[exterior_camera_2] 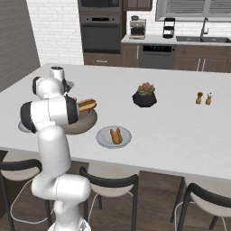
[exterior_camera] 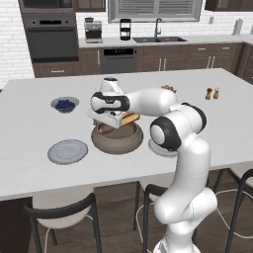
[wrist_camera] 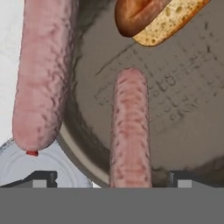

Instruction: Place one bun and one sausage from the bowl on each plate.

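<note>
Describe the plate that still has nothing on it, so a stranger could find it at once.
On the long white island, find the big grey-brown bowl under the gripper. The empty plate lies just left of it; the other plate, right of the bowl, already carries a bun.

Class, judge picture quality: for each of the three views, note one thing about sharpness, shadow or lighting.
Left base view: even, soft light; the arm hides part of the bowl. Right base view: flat lighting, and the bun on the plate looks small and soft-edged. Hand view: very close, so the sausage between the open pincer tips looks coarse and blurred; a dark shadow lies along the bowl's wall.
</note>
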You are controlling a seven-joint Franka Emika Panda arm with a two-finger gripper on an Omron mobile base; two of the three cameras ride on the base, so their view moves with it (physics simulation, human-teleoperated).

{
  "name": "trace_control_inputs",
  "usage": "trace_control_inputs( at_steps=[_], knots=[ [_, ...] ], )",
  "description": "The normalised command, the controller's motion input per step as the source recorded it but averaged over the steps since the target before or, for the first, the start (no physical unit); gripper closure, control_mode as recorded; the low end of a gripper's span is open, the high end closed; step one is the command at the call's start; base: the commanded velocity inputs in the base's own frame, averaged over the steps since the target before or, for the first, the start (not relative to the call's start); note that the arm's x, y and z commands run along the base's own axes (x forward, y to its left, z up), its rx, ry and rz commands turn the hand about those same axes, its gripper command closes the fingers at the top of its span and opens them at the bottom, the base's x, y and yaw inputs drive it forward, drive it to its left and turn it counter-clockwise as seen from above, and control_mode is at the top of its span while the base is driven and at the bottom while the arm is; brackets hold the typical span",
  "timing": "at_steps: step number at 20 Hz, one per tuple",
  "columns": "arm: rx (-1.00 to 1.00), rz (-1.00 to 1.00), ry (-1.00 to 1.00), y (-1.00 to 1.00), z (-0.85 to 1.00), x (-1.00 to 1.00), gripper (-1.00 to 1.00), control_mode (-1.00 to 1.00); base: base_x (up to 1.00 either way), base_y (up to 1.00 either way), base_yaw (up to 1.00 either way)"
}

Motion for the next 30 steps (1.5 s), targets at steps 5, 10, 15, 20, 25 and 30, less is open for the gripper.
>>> trace_control_inputs(
  at_steps=[5, 10, 15, 20, 25, 30],
  knots=[
    [0.00, -0.04, 0.00, -0.01, -0.07, 0.00, -1.00, -1.00, 0.00, 0.00, 0.00],
    [0.00, -0.05, 0.00, -0.10, -0.20, 0.00, -1.00, -1.00, 0.00, 0.00, 0.00],
    [0.00, -0.04, 0.00, -0.08, -0.22, 0.00, -1.00, -1.00, 0.00, 0.00, 0.00],
    [-0.01, -0.02, 0.00, 0.00, -0.25, 0.00, -1.00, -1.00, 0.00, 0.00, 0.00],
    [0.00, -0.02, 0.00, 0.00, -0.19, 0.00, -1.00, -1.00, 0.00, 0.00, 0.00],
    [0.00, -0.02, 0.00, 0.00, -0.03, 0.00, 1.00, -1.00, 0.00, 0.00, 0.00]
  ],
)
